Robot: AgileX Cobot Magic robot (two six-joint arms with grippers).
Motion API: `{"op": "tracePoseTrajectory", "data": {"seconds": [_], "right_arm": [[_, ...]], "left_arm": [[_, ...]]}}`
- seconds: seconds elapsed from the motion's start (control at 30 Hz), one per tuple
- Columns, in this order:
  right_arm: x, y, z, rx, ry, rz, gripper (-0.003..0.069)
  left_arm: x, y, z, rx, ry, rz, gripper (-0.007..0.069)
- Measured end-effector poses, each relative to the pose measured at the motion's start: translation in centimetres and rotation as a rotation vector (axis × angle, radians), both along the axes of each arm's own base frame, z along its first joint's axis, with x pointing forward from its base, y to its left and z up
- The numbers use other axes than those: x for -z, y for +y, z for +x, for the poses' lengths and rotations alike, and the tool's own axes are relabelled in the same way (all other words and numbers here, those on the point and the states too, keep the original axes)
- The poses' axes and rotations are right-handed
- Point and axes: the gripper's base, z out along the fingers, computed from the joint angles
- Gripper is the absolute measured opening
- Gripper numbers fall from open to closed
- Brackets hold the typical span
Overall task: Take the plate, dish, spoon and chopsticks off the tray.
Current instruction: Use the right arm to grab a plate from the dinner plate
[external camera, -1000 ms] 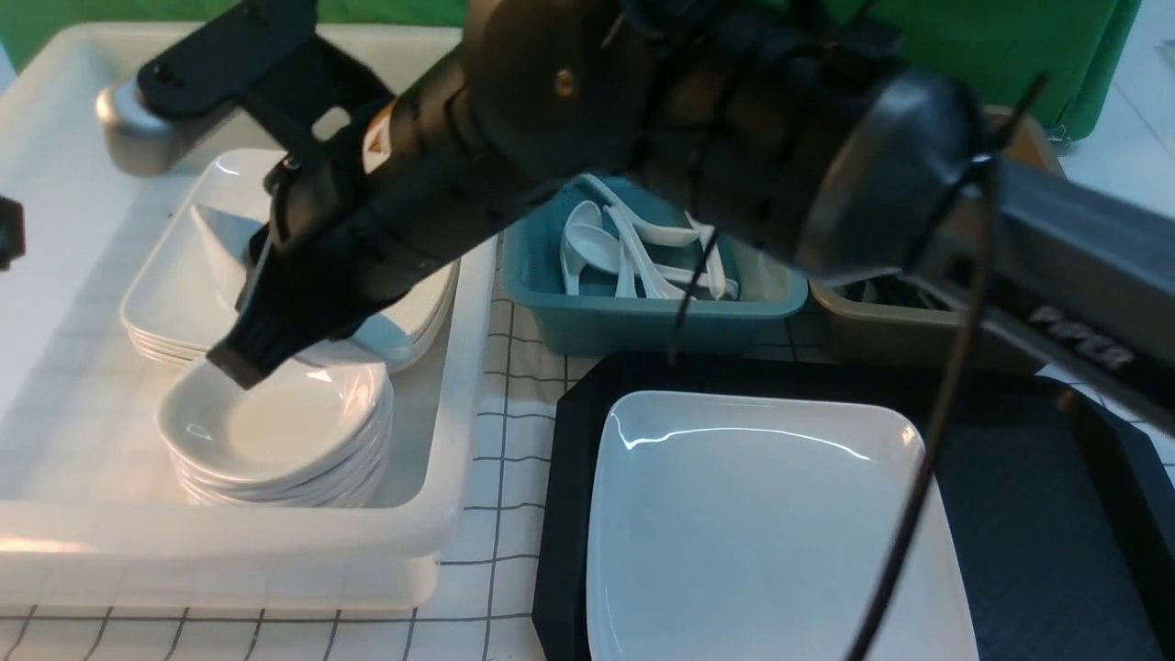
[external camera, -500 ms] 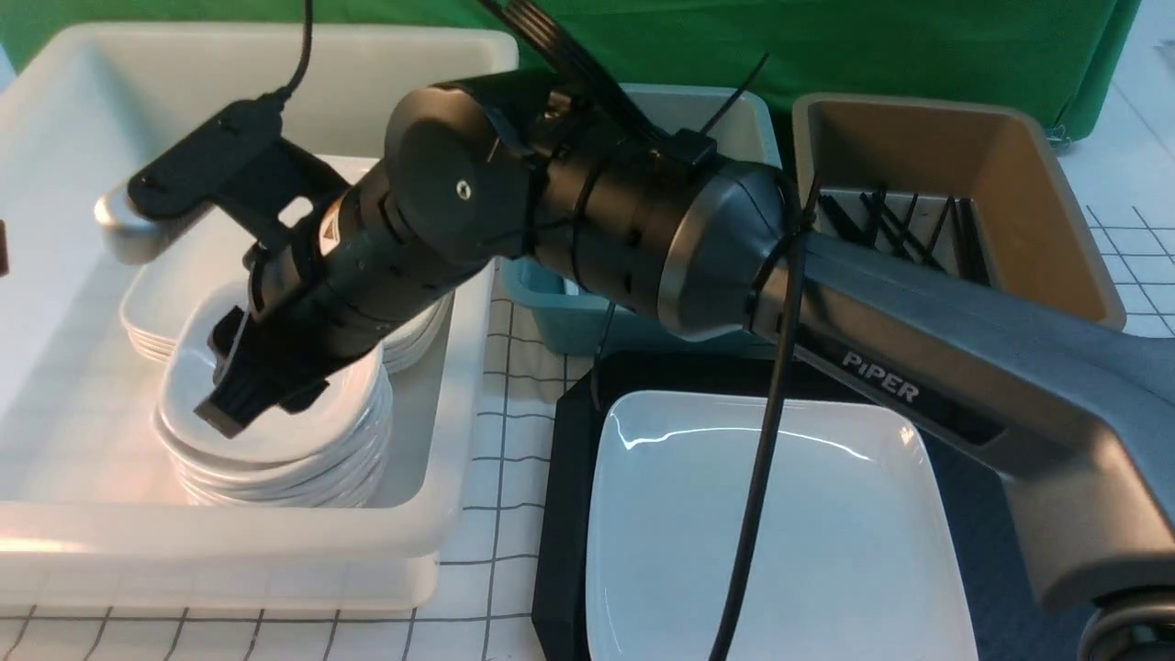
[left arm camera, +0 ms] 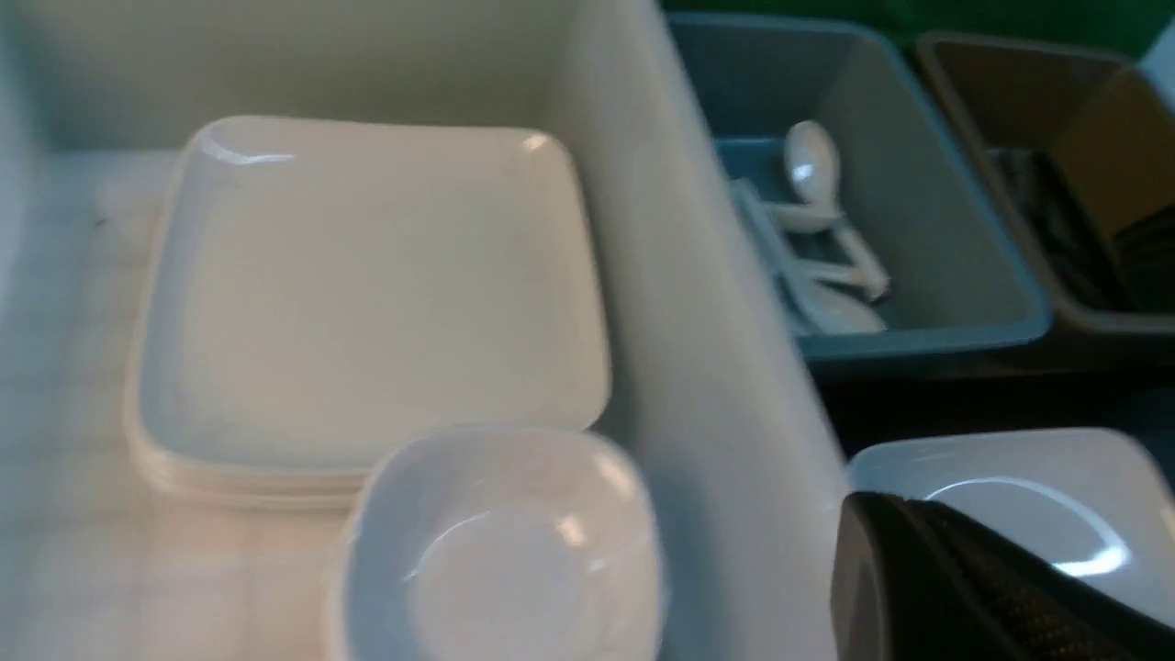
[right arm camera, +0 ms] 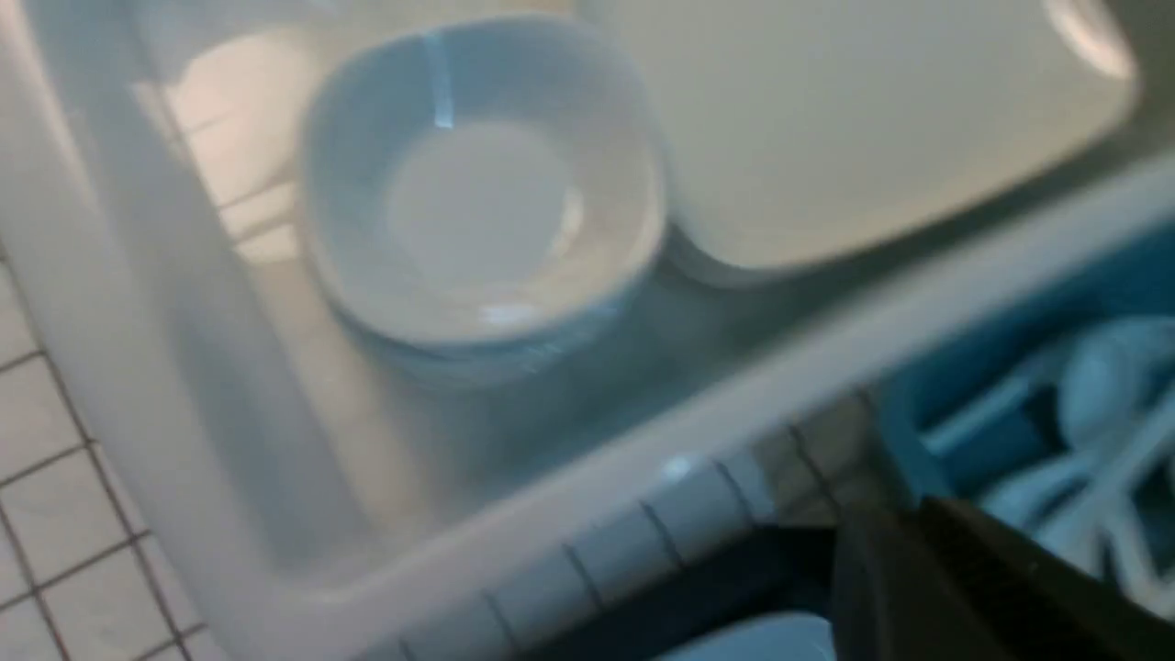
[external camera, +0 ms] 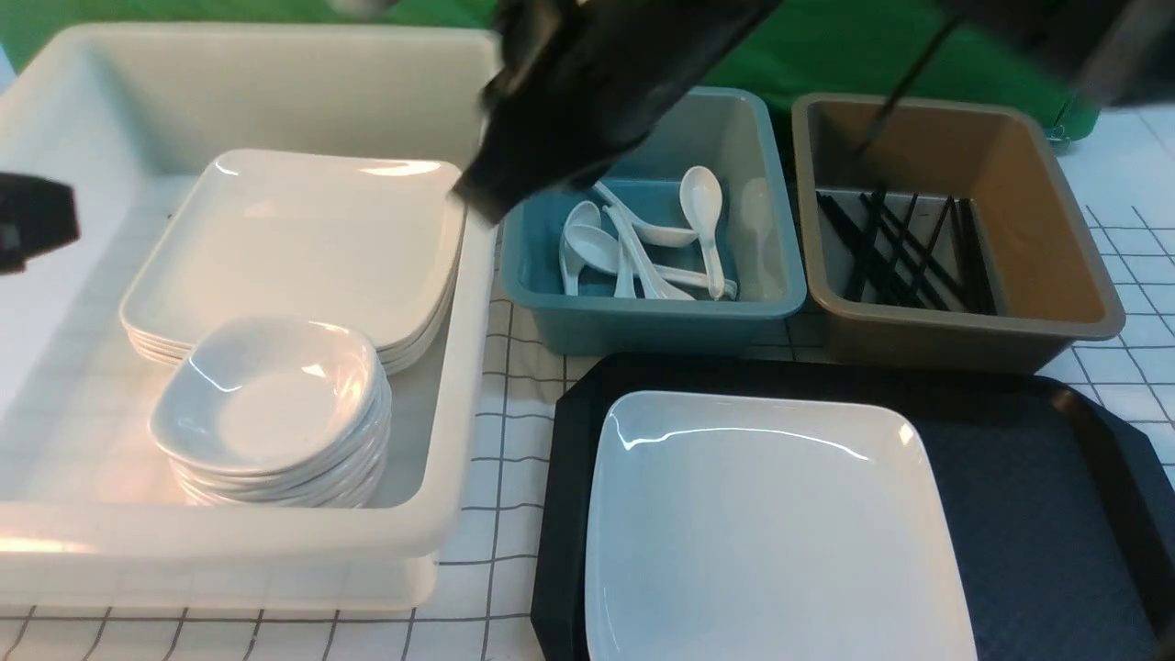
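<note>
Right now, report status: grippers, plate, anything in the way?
Left gripper shut, right gripper shut, nothing seen held. Plate on tray, not yet cleared. Nothing over the plate.

Backdrop: a green cloth [external camera: 826,46] hangs just behind the far wall of the white tub [external camera: 275,542] and runs on to the tub's right, ending in loose folds. Table covering: a white cloth with a thin dark grid [external camera: 500,459], seen just beside the tub's right wall and under its near edge (another patch lies well to the tub's right, by the end of the backdrop). Light: soft and bright, with a warm pinkish glow on the tub's floor at its near left corner.
</note>
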Motion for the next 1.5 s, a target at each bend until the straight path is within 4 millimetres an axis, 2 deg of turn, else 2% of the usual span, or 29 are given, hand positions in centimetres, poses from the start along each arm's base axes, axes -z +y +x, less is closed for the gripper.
{"op": "tracePoseTrajectory", "data": {"seconds": [0.03,0.1,0.2,0.23,0.33,0.4,0.47,0.5,0.53,0.7,0.77,0.8,0.9,1.13,1.33,1.4,1.5], "right_arm": [[-2.1,-3.4,0.4,0.069,-0.025,0.027,0.0008],[-3.9,-8.3,0.7,0.186,-0.035,0.064,0.0],[-3.8,-12.4,1.1,0.296,0.004,0.081,-0.0001],[-2.4,-15.9,1.5,0.392,0.07,0.074,0.0],[0.8,-20.3,1.4,0.501,0.203,0.065,0.0001],[4.7,-23.2,1.2,0.556,0.341,0.059,0.0027],[6.9,-24.5,1.1,0.578,0.42,0.077,0.0055],[9.3,-25.6,1.0,0.603,0.483,0.119,0.0098],[11.0,-26.2,1.0,0.62,0.512,0.154,0.0134],[16.8,-27.5,1.8,0.692,0.56,0.233,0.0314],[17.7,-27.5,2.4,0.702,0.561,0.236,0.0353],[19.2,-27.4,3.3,0.703,0.573,0.231,0.0403],[21.4,-26.7,4.5,0.698,0.599,0.212,0.0451],[25.0,-24.4,7.2,0.658,0.644,0.178,0.047],[26.3,-23.2,8.2,0.645,0.636,0.166,0.047],[26.4,-22.9,8.3,0.641,0.631,0.164,0.0452],[26.6,-22.6,8.5,0.631,0.626,0.158,0.0386]], "left_arm": [[0.0,-0.6,0.9,0.063,-0.019,-0.041,-0.0003],[0.2,-1.7,2.1,0.163,-0.023,-0.095,-0.0003],[0.9,-2.8,3.4,0.239,0.008,-0.107,-0.0003],[1.7,-3.8,4.2,0.297,0.043,-0.101,-0.0003],[3.0,-6.1,5.2,0.39,0.098,-0.066,-0.0003],[4.1,-8.2,5.6,0.455,0.131,-0.027,-0.0003],[4.8,-9.3,5.9,0.477,0.157,-0.015,-0.0003],[5.5,-10.6,6.0,0.507,0.181,0.009,-0.0003],[6.2,-11.7,6.0,0.535,0.203,0.026,-0.0003],[8.5,-14.7,6.4,0.599,0.261,0.08,-0.0003],[8.7,-15.2,6.8,0.602,0.265,0.089,-0.0003],[8.9,-15.7,7.4,0.601,0.26,0.099,-0.0003],[8.5,-16.2,8.4,0.596,0.24,0.105,-0.0003],[8.2,-16.4,9.0,0.596,0.222,0.128,-0.0003],[8.4,-16.2,9.1,0.584,0.234,0.148,-0.0003],[8.4,-16.2,9.0,0.577,0.242,0.145,-0.0003],[8.4,-16.2,9.1,0.577,0.242,0.151,-0.0003]]}}
